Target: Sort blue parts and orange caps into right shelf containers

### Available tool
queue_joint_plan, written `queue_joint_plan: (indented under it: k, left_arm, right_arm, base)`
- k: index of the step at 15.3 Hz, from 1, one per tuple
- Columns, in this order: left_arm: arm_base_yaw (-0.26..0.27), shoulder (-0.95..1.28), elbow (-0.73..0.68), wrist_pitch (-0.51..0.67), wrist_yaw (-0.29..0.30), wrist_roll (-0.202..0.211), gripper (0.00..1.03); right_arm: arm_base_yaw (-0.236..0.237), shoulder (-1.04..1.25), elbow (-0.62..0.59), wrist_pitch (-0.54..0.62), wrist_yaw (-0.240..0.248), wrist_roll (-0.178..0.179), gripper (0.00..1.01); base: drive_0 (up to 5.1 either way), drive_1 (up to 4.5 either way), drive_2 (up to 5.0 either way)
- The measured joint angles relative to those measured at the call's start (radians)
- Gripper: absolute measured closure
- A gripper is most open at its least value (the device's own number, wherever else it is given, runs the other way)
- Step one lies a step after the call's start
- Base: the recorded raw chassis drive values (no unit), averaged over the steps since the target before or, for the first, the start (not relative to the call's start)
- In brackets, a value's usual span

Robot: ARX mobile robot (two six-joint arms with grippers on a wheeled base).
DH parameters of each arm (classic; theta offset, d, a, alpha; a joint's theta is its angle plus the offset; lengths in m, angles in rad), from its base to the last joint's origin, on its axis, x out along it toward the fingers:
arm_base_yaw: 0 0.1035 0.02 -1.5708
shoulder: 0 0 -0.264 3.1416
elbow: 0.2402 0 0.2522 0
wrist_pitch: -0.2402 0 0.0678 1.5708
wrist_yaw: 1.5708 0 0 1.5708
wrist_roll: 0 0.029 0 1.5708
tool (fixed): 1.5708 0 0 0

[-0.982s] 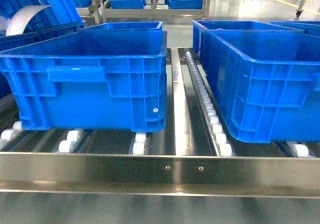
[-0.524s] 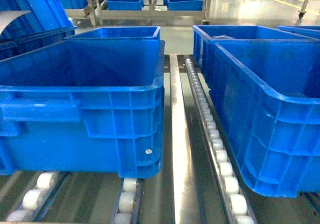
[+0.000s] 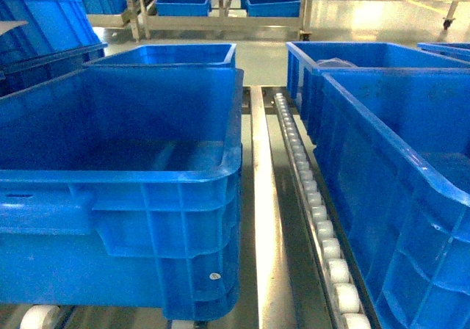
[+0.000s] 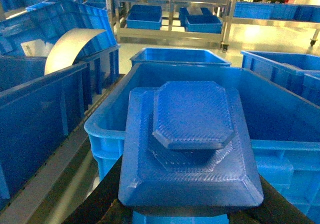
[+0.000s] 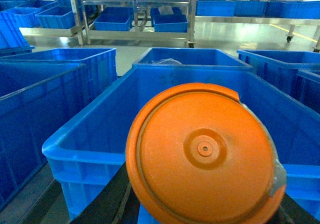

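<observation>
A dark blue stepped square part (image 4: 190, 144) fills the left wrist view, and my left gripper (image 4: 185, 211) is shut on it, its black fingers (image 4: 107, 199) flanking the base. It hangs just before the near rim of a bright blue crate (image 4: 107, 129). In the right wrist view a round orange cap (image 5: 205, 154) faces the camera with my right gripper (image 5: 200, 216) shut on it, in front of another blue crate (image 5: 85, 151). The head view shows both crates, left (image 3: 147, 189) and right (image 3: 396, 167), with bare floors where visible. Neither gripper appears there.
A white roller track (image 3: 316, 204) and a steel rail (image 3: 257, 197) run between the two crates. Two further blue crates (image 3: 169, 53) (image 3: 345, 53) stand behind them. Tilted stacked crates (image 3: 44, 20) and a curved grey sheet (image 4: 70, 46) are at left; steel shelving (image 3: 220, 6) stands far back.
The head view has closed in on the crates and now looks down into them. The shelf's front steel rail has dropped out of view.
</observation>
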Motion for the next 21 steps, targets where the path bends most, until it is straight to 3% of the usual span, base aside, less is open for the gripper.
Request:
queue_joint_plan:
  k: [21]
  left_arm:
    - [0.000,0.000,0.000,-0.001,0.000,0.000,0.62]
  right_arm:
    - [0.000,0.000,0.000,0.000,0.000,0.000,0.56]
  base:
    - [0.0,0.00,0.0]
